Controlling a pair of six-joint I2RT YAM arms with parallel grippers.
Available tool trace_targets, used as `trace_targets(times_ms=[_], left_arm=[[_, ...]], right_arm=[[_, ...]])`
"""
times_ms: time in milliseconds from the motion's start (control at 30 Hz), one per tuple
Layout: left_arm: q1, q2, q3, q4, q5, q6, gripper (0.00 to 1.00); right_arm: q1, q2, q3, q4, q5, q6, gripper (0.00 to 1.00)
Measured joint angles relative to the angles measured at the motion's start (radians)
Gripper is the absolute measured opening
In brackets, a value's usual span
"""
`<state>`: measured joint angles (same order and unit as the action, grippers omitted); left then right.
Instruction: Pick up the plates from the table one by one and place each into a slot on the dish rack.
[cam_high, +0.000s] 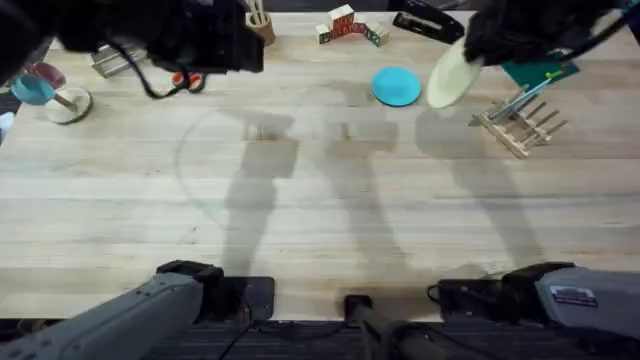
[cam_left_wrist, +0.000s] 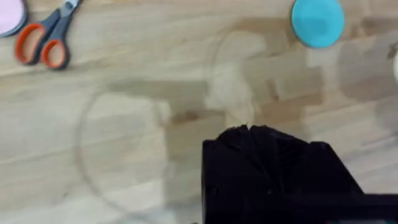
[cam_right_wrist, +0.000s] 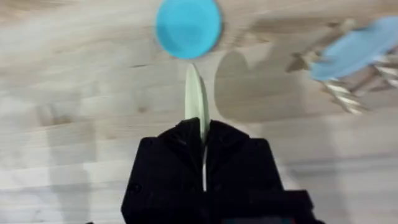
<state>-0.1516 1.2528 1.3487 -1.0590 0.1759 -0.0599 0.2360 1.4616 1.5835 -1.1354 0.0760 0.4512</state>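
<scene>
The right gripper (cam_right_wrist: 202, 146) has its jaws clenched on the cream plate (cam_high: 452, 75), held edge-up above the table (cam_high: 320, 200), between the blue plate (cam_high: 396, 86) lying flat and the dish rack (cam_high: 520, 125). The left gripper (cam_left_wrist: 249, 130) hangs over bare wood, jaws pressed together with nothing between them.
</scene>
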Motion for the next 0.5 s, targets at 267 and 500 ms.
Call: trace_targets(times_ms=[267,500], left_arm=[[-0.095,-0.094,0.000,-0.105,-0.127,0.003,0.066],[-0.114,-0.106,0.000,-0.105,-0.185,0.006,0.951]], right_arm=[[-0.004,0.000,0.153,-0.220,0.170,0.026,0.031],[-0.007,0.000,0.221,-0.318,0.278,0.110,0.031]])
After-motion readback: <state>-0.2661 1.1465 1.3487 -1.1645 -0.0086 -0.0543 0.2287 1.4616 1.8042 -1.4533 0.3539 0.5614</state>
